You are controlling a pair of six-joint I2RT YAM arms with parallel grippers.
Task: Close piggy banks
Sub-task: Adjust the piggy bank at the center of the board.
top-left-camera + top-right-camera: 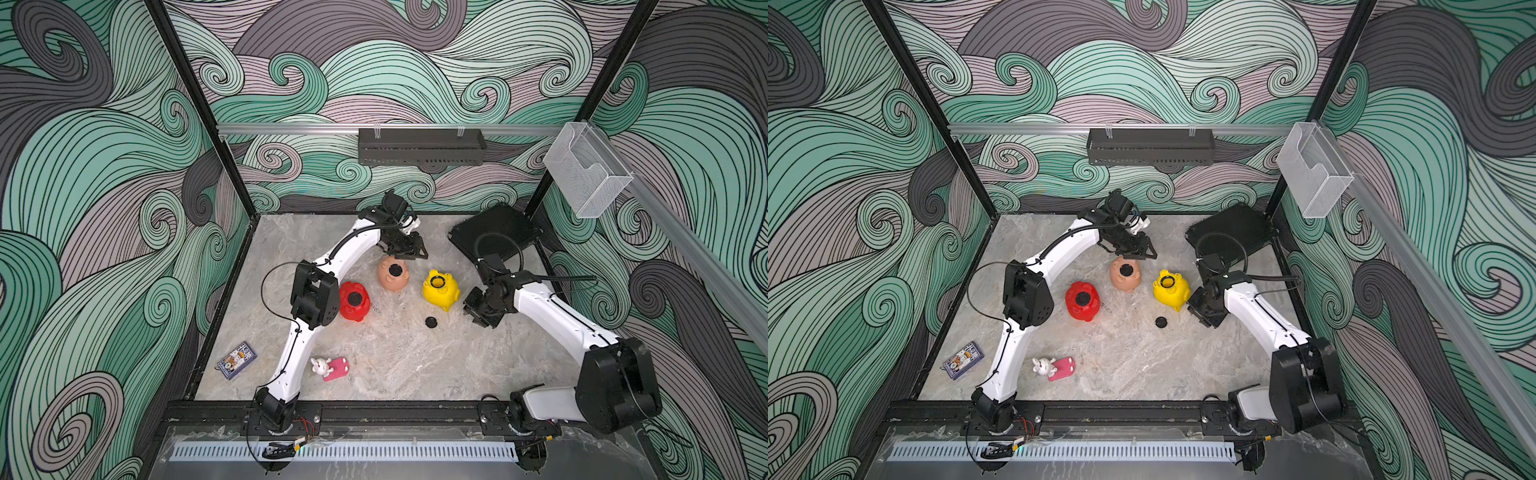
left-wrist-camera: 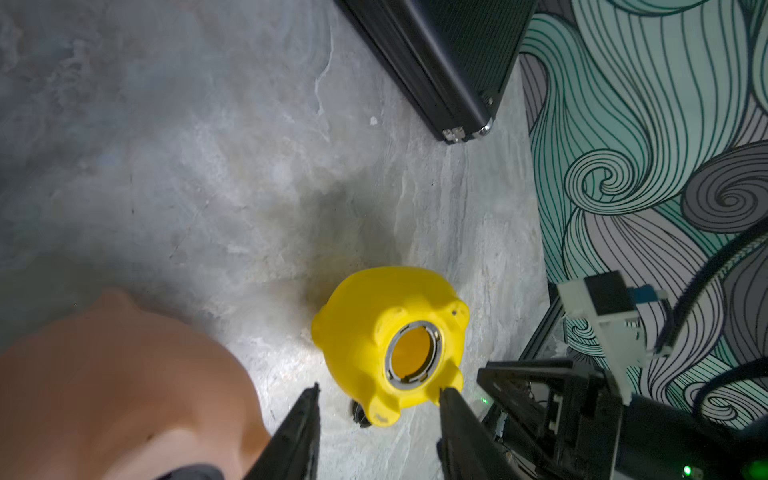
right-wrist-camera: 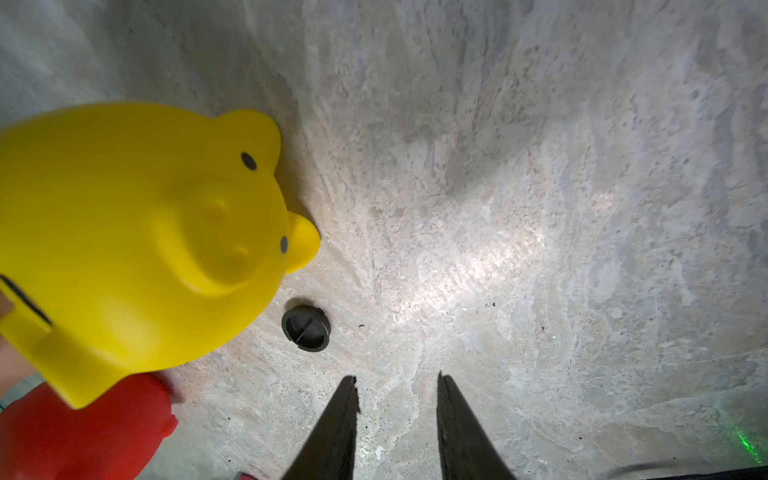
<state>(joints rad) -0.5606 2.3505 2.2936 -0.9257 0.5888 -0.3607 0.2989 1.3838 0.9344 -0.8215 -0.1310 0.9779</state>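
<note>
Three piggy banks lie belly-up in both top views. The red one [image 1: 354,301] and the peach one [image 1: 392,273] each show a black plug in the belly hole. The yellow one [image 1: 440,289] has an open hole ringed in grey [image 2: 413,353]. A loose black plug [image 1: 431,322] [image 3: 306,327] lies on the table in front of it. My left gripper [image 1: 411,253] [image 2: 380,388] hovers just behind the peach pig [image 2: 104,395], open and empty. My right gripper [image 1: 471,311] [image 3: 397,377] is low, right of the yellow pig [image 3: 124,232], open and empty, pointing toward the plug.
A black case [image 1: 494,232] lies at the back right corner. A white bunny toy with a pink piece [image 1: 328,368] and a card pack [image 1: 236,359] sit near the front left. The left arm's elbow [image 1: 313,297] stands right beside the red pig.
</note>
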